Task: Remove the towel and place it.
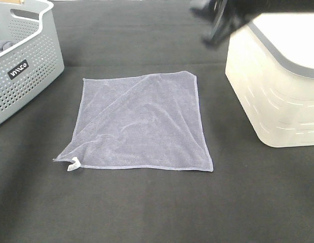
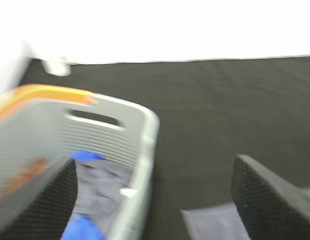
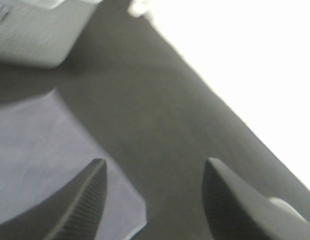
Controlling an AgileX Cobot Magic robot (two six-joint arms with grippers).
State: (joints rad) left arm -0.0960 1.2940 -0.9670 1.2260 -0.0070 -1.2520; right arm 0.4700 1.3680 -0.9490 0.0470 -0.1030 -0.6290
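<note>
The towel (image 1: 142, 124) lies spread flat on the black table in the middle of the exterior view, its small white tag (image 1: 73, 165) at the near left corner. My right gripper (image 3: 155, 162) is open and empty, above the table beyond the towel's far right corner; the towel's edge (image 3: 40, 160) shows beside one finger. The right arm (image 1: 218, 20) is a dark blur at the top right. My left gripper (image 2: 155, 165) is open and empty over the edge of the grey basket (image 2: 140, 150), with a towel corner (image 2: 210, 225) below it. It is out of the exterior view.
A grey perforated basket (image 1: 30, 66) stands at the left and holds blue and grey cloths (image 2: 90, 200). A white bin (image 1: 278, 91) with a grey rim stands at the right. The table's far edge (image 2: 195, 60) meets a white wall.
</note>
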